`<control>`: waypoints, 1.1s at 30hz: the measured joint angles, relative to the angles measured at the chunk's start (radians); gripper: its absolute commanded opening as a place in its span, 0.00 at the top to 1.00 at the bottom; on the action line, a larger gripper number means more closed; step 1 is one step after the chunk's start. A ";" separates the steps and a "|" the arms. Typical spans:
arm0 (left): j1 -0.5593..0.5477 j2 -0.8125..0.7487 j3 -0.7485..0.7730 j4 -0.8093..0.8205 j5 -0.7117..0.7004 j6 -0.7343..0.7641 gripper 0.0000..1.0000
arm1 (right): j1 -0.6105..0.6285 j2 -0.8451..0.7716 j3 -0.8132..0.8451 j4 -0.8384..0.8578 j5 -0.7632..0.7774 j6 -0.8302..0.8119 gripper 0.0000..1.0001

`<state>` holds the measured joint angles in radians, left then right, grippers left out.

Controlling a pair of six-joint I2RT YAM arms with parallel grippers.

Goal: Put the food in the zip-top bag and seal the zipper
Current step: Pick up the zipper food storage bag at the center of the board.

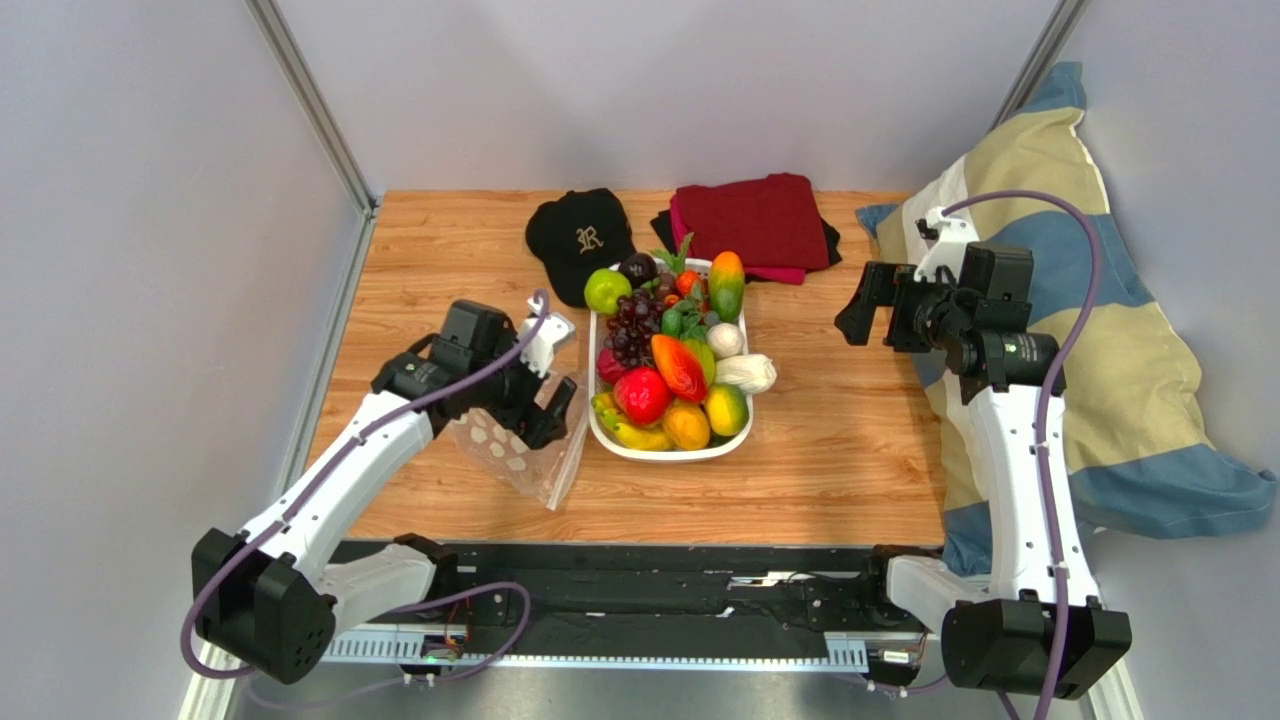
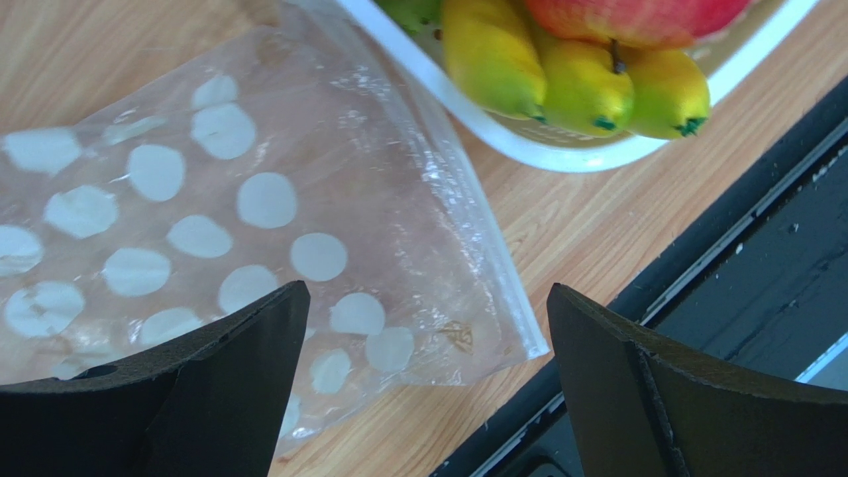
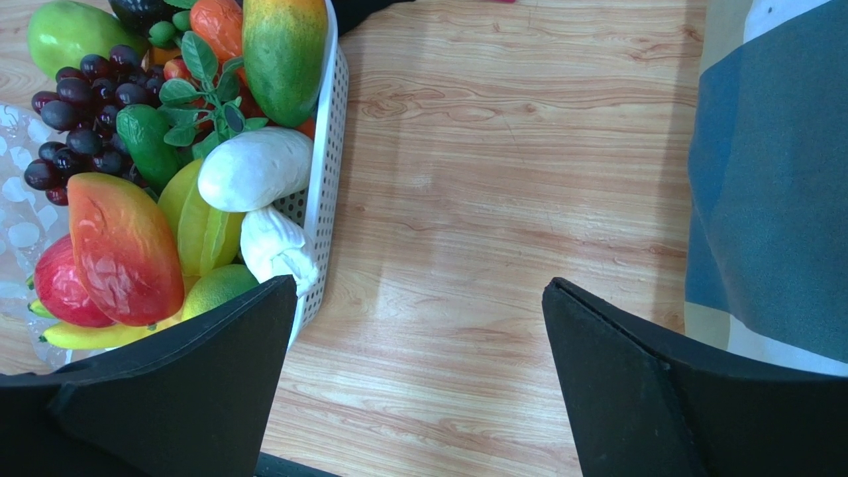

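Closest to me, in the lower left of the overhead view, the left gripper (image 1: 559,375) hangs with its jaws spread wide and nothing between them, well above the flat transparent plastic zip-top bag printed with white polka dots (image 1: 526,455). The bag lies on the wooden table (image 1: 842,450), right beside the white perforated oblong tray (image 1: 669,455). In the left wrist view a thin clear strip, the zipper (image 2: 503,283), runs along the bag's edge on the tray side; I cannot tell whether it is pressed shut. All the glossy toy food (image 1: 676,360) sits heaped in the tray at the centre of the frame: yellow bananas (image 1: 631,435) and a red apple (image 1: 642,395) at the near end, dark purple grapes (image 1: 634,323) further back. At centre right the right gripper (image 1: 864,315) hovers equally wide open and empty, well apart from the tray. Beyond, at the top, lie a black cap (image 1: 579,237) and a folded dark red cloth (image 1: 759,222), and a cream-and-blue striped pillow (image 1: 1142,375) fills the right edge.
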<state>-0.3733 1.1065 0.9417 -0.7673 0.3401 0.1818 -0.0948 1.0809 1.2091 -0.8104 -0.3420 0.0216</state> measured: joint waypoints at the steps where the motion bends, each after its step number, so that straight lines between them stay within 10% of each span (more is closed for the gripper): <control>1: -0.028 -0.002 -0.021 0.018 -0.008 0.000 0.02 | 0.000 0.002 0.000 0.000 0.000 0.000 0.00; 33: -0.345 0.059 -0.299 0.375 -0.347 0.153 0.09 | 0.000 0.060 0.001 -0.001 0.011 -0.004 0.00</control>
<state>-0.7181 1.1656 0.6422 -0.3927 -0.0067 0.3351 -0.0948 1.1412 1.2102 -0.8112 -0.3305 0.0177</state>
